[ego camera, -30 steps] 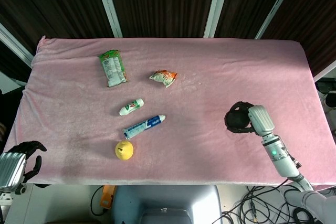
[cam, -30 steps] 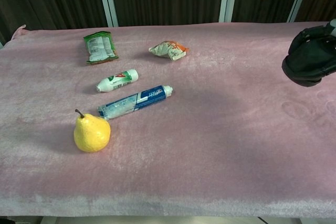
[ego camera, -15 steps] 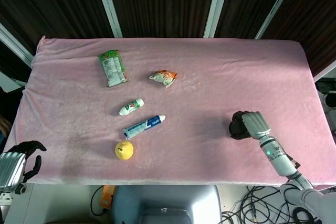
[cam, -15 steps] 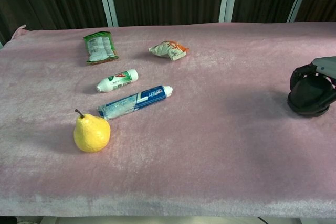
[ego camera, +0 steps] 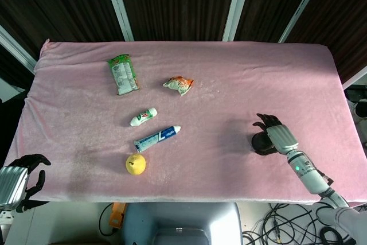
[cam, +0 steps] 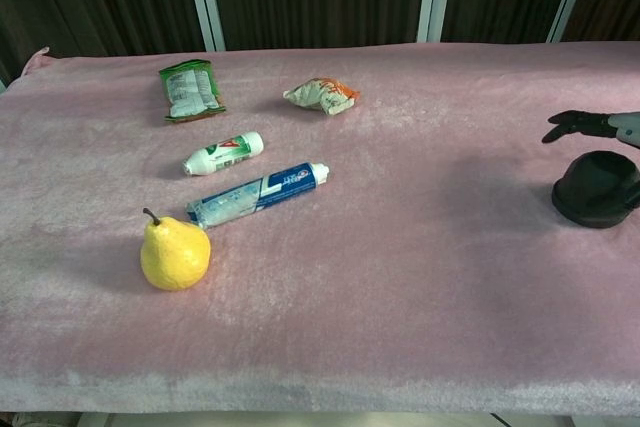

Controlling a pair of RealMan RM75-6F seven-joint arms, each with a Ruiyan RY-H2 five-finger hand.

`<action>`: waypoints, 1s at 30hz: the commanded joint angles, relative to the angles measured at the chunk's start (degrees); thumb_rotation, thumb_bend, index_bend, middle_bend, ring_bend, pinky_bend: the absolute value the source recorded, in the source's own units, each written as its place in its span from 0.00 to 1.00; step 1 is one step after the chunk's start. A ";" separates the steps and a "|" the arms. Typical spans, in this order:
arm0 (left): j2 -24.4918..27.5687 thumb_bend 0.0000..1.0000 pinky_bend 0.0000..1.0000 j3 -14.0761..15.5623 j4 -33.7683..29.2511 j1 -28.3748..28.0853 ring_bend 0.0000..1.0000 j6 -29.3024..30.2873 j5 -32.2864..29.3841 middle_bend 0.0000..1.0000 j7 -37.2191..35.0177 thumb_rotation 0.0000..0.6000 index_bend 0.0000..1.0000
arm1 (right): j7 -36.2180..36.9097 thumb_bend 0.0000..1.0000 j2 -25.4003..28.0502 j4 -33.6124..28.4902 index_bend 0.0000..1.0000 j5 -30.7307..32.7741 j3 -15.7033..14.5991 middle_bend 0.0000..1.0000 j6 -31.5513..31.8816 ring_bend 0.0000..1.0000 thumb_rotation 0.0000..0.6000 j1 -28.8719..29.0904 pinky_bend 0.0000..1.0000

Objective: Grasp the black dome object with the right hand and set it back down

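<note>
My right robot hand is around the right side of the black dome object, fingers spread apart and holding nothing. The dome is sitting flat on the pink worktop, right of centre and toward the near side. My left robot hand is hanging off the near left corner, fingers curled inward around nothing. Lying well to the left: a yellow pear, a blue toothpaste tube, a small white bottle, a green packet and an orange-white wrapper.
</note>
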 commanded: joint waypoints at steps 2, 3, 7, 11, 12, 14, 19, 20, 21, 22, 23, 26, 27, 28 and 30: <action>0.01 0.57 0.47 0.04 -0.04 0.06 0.35 0.07 0.04 0.40 0.04 1.00 0.46 | 0.75 0.14 0.92 -0.91 0.09 -0.36 -0.22 0.04 0.78 0.00 1.00 -0.37 0.07; 0.00 0.57 0.47 0.04 -0.04 0.06 0.35 0.07 0.03 0.40 0.04 1.00 0.46 | 0.81 0.14 1.02 -1.01 0.08 -0.38 -0.24 0.03 0.86 0.00 1.00 -0.41 0.07; -0.01 0.57 0.47 0.06 -0.02 -0.02 0.35 -0.13 0.01 0.40 0.09 1.00 0.46 | 0.70 0.14 2.36 -2.40 0.07 -0.20 -0.19 0.02 2.22 0.01 1.00 -1.32 0.10; 0.05 0.57 0.47 0.02 -0.06 -0.09 0.35 -0.27 -0.09 0.40 -0.02 1.00 0.46 | -3.12 0.14 3.92 -4.88 0.10 1.05 -0.09 0.08 1.26 0.12 1.00 -2.07 0.42; 0.06 0.57 0.47 0.02 -0.08 -0.06 0.35 -0.23 -0.11 0.40 -0.03 1.00 0.46 | -4.32 0.14 3.99 -5.20 0.11 1.48 0.16 0.11 1.30 0.15 1.00 -2.26 0.46; 0.05 0.57 0.47 0.00 -0.06 -0.03 0.35 -0.21 -0.20 0.40 -0.08 1.00 0.46 | -6.79 0.14 3.87 -5.69 0.18 2.48 0.80 0.19 1.45 0.25 1.00 -2.71 0.53; 0.06 0.57 0.47 -0.02 -0.02 -0.12 0.35 -0.34 -0.20 0.40 -0.10 1.00 0.46 | -9.18 0.14 3.23 -6.09 0.37 3.84 2.07 0.34 2.02 0.42 1.00 -3.22 0.66; 0.08 0.57 0.47 -0.03 -0.05 -0.13 0.35 -0.31 -0.18 0.40 -0.09 1.00 0.46 | -9.42 0.14 2.83 -5.83 0.41 4.05 2.46 0.37 2.52 0.46 1.00 -3.33 0.68; 0.06 0.57 0.47 0.00 -0.05 -0.08 0.35 -0.25 -0.15 0.40 -0.06 1.00 0.46 | -9.58 0.14 2.46 -5.52 0.43 4.20 2.73 0.38 2.94 0.47 1.00 -3.47 0.69; 0.06 0.57 0.47 0.00 -0.06 -0.05 0.35 -0.19 -0.13 0.40 -0.06 1.00 0.46 | -9.74 0.14 2.06 -5.15 0.49 4.31 2.99 0.42 3.38 0.51 1.00 -3.58 0.71; 0.04 0.57 0.47 0.00 -0.05 -0.03 0.35 -0.16 -0.14 0.40 -0.12 1.00 0.46 | -9.90 0.14 1.55 -4.63 0.55 4.43 3.24 0.45 3.83 0.54 1.00 -3.73 0.73; 0.04 0.57 0.47 -0.01 -0.01 -0.01 0.35 -0.08 -0.12 0.40 -0.12 1.00 0.46 | -10.16 0.14 0.67 -3.54 0.64 4.52 3.54 0.50 4.26 0.59 1.00 -3.90 0.76; 0.04 0.57 0.47 0.02 0.00 -0.01 0.35 -0.11 -0.09 0.40 -0.14 1.00 0.46 | -10.19 0.14 0.47 -3.23 0.65 4.51 3.54 0.51 4.28 0.59 1.00 -3.95 0.77; 0.05 0.57 0.47 0.08 -0.04 0.03 0.35 -0.07 -0.02 0.40 -0.12 1.00 0.46 | -10.17 0.14 0.31 -2.95 0.68 4.49 3.56 0.52 4.34 0.60 1.00 -3.99 0.78; 0.03 0.57 0.47 0.01 0.02 -0.07 0.35 -0.21 -0.08 0.40 -0.09 1.00 0.46 | -10.12 0.15 -0.04 -2.39 0.72 4.45 3.69 0.53 4.63 0.61 1.00 -4.08 0.79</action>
